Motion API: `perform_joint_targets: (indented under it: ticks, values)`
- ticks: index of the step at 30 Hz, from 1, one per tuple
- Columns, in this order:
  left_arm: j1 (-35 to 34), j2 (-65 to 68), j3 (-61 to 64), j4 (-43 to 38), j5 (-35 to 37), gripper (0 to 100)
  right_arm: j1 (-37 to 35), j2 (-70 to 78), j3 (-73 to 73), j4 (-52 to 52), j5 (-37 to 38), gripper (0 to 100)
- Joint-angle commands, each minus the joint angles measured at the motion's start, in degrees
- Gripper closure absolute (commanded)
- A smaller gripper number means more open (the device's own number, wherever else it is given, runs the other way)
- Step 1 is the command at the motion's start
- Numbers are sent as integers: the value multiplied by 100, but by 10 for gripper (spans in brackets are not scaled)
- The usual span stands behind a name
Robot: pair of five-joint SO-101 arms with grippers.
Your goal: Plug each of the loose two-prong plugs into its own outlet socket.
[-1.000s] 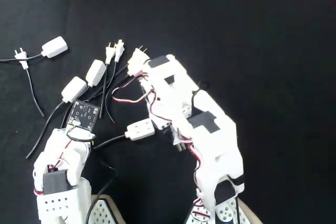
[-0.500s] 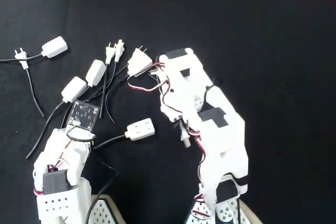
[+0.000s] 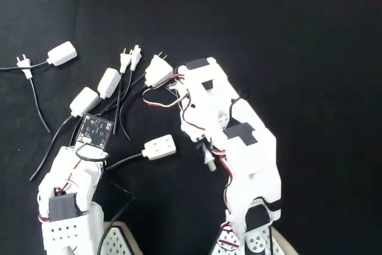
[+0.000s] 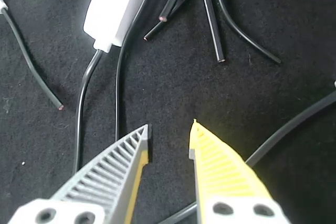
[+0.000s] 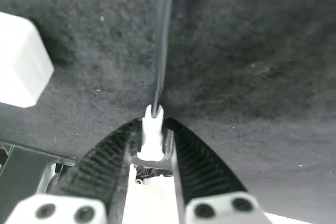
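Right gripper (image 5: 152,125) is clamped tight on a white plug (image 5: 153,139), just right of the nearest outlet socket (image 3: 160,147). Left gripper (image 4: 169,129) hangs over the black table (image 3: 310,58), fingers apart, gripping nothing.

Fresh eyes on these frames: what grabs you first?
The right gripper is shut on a white plug, its black lead trailing over the black cloth, with a white outlet socket lying just beside that arm. On the left arm's side, loose plugs and more sockets fan out, and the left gripper hangs open above cut cable ends.
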Motion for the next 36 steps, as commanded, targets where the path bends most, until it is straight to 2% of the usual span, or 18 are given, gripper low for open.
perform_joint_targets:
  ticks: [1,10,17,20,28,36]
  values:
    - [-13,-18,-31,0,-26,866,-53,-259,-207,211,0,986]
    - [-13,-18,-31,-9,-26,866,-62,-2273,-259,193,-18,987]
    - [-13,-18,-40,0,-26,866,-97,-4110,13,-448,-624,987]
    - [-13,-18,-40,0,-26,866,-281,-4585,796,-1116,-949,987]
    - [-13,-18,-40,-9,-26,866,-1055,-6360,3829,-4097,-1644,987]
    - [-13,-18,-40,-9,-26,866,-1336,-8277,6202,-5433,-1934,987]
